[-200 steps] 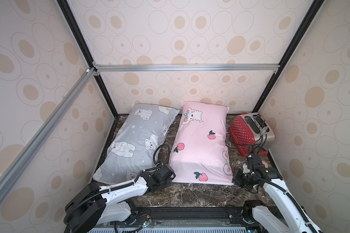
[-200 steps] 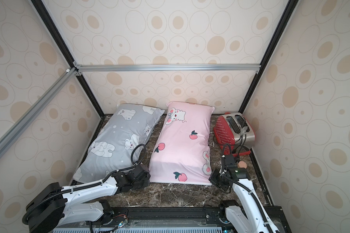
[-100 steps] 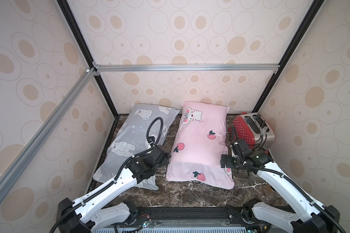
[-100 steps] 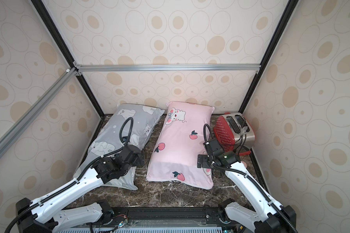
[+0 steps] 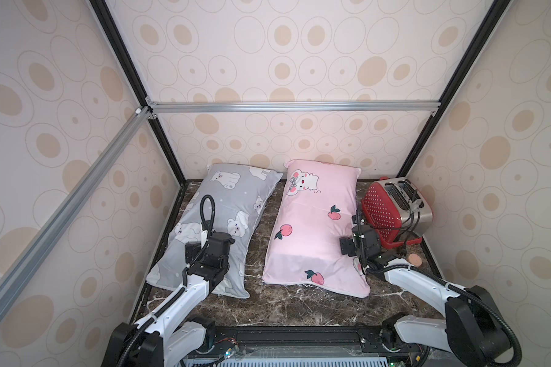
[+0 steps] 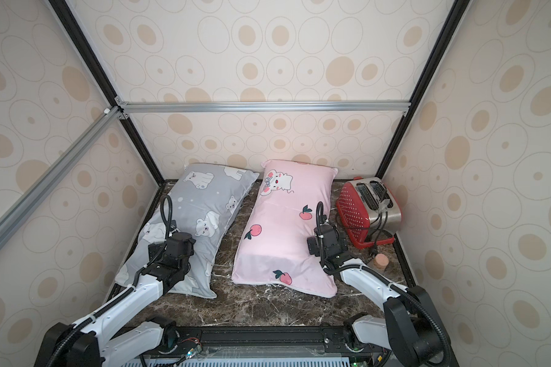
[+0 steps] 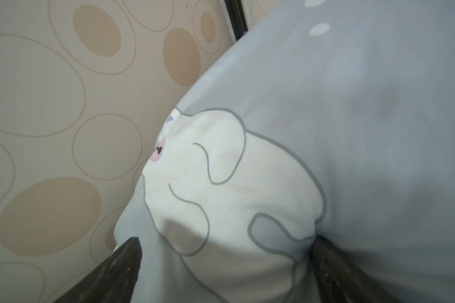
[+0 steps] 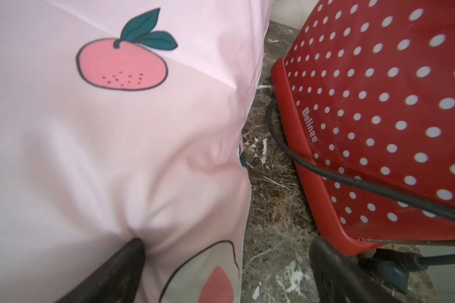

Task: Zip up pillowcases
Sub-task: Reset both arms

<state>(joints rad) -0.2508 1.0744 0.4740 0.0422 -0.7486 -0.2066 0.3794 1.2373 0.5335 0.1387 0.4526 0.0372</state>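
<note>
Two stuffed pillowcases are laid side by side on the dark marbled surface (image 5: 299,311), in the lower middle of both top views. They run lengthwise from the back wall toward the front and are apart, with a strip of bare marble between them.

The grey pillowcase (image 5: 233,200) (image 6: 204,197) is on the left of the frame. It is printed with white polar bears and small white dots, is angled toward the lower left, and is flatter at its near end. In the left wrist view one bear, outlined in darker grey, is seen close up on the bulging fabric (image 7: 326,105).

The pink pillowcase (image 5: 312,228) (image 6: 280,232) is printed with peaches and a white cartoon mouse near its far end. A pale edging is seen along its near edge, where the filling looks thinner.

The left gripper (image 7: 229,262) is set on the near half of the grey pillowcase, its jaws spread wide with a mound of fabric between the fingers (image 7: 121,267).

The right gripper (image 8: 229,262) is at the right edge of the pink pillowcase, its jaws likewise wide apart. One finger is pressed into the pink fabric and the other is over the marble.

Just beside it a red polka-dot toaster (image 5: 382,216) (image 8: 378,105) is stood, with a black cable (image 8: 352,181) across its side. A small round pinkish object (image 5: 414,259) lies near the toaster.
</note>
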